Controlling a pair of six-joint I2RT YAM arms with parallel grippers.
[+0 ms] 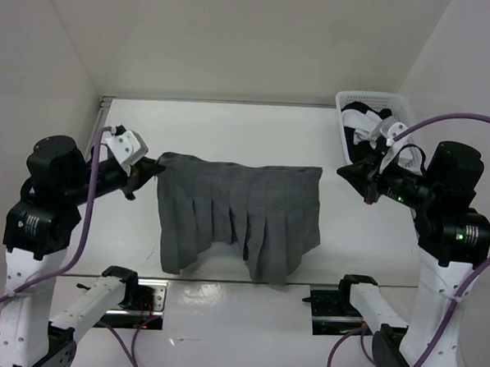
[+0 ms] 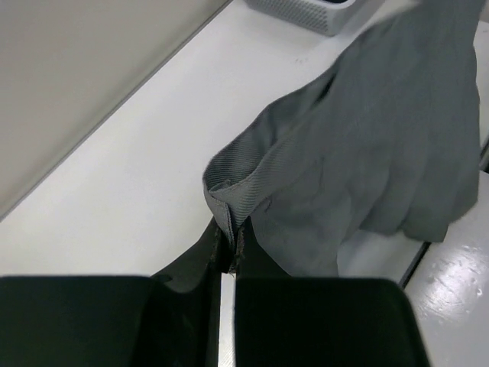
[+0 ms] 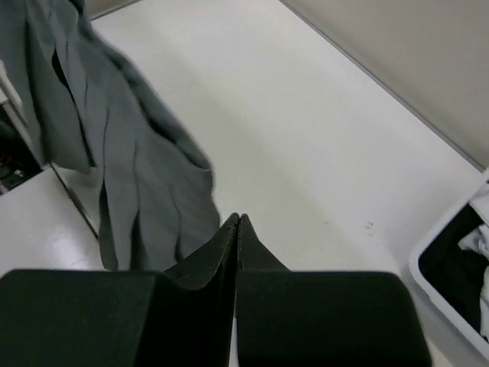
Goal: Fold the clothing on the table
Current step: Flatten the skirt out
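1. The left gripper (image 1: 149,169) pinches one top corner of the thin mid-grey pleated skirt (image 1: 239,212), held in the air above the matte white tabletop (image 1: 232,125).
2. The right gripper (image 1: 348,173), closed on nothing, hangs near the opposite corner.
3. The light, limp cloth will likely sag; the top corners offer the best hold.

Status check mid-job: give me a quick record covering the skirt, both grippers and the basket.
skirt: grey, pleated, held in the air above the table, no fold seen yet
left gripper: jaws shut on the skirt's top left corner
right gripper: jaws shut, nothing between them, just off the skirt's top right corner
basket: white lattice, far right of the table, holding a white-and-black garment
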